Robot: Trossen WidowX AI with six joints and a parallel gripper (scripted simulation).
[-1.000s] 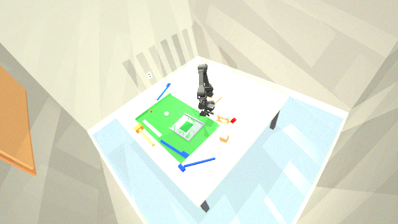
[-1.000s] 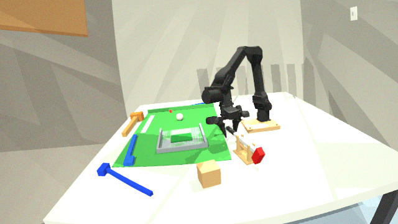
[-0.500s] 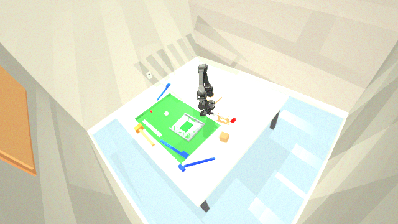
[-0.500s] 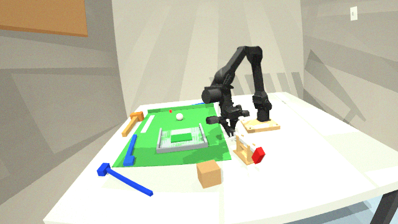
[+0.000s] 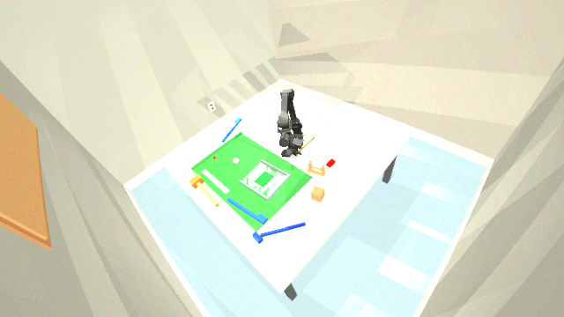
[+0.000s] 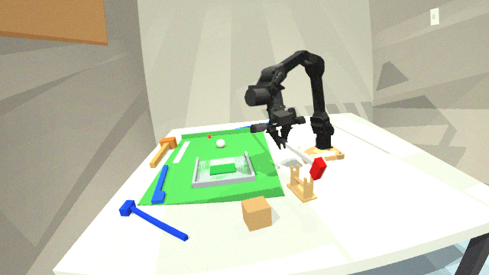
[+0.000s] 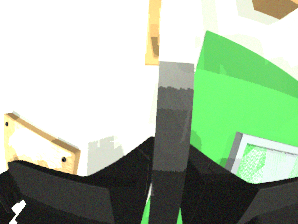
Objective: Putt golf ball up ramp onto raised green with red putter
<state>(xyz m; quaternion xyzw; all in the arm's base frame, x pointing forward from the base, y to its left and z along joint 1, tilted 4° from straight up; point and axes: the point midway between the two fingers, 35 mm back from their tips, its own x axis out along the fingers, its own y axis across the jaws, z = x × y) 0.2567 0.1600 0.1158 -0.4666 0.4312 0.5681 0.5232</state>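
My gripper [image 5: 291,153] [image 6: 282,145] [image 7: 165,143] is shut on the dark handle of the red putter [image 5: 330,163] [image 6: 318,169] [image 7: 175,120]. The pale shaft runs above the wooden stand [image 5: 317,173] [image 6: 302,192] [image 7: 152,30], clear of its posts, with the red head out past it. The head is hidden in the wrist view. The white golf ball [image 5: 235,160] [image 6: 220,143] rests on the green mat [image 5: 256,147] [image 6: 237,143] [image 7: 220,110]. The raised green [image 5: 264,178] [image 6: 223,169] lies inside a grey-walled ramp frame [image 6: 225,183] [image 7: 234,155].
A tan block [image 5: 317,194] [image 6: 257,214] stands near the stand. A dark blue club [image 5: 282,230] [image 6: 158,223], a lighter blue club [image 5: 247,211] [image 6: 161,181] and an orange mallet [image 5: 207,194] [image 6: 160,153] lie around the mat. Another blue club [image 5: 231,129] lies behind it.
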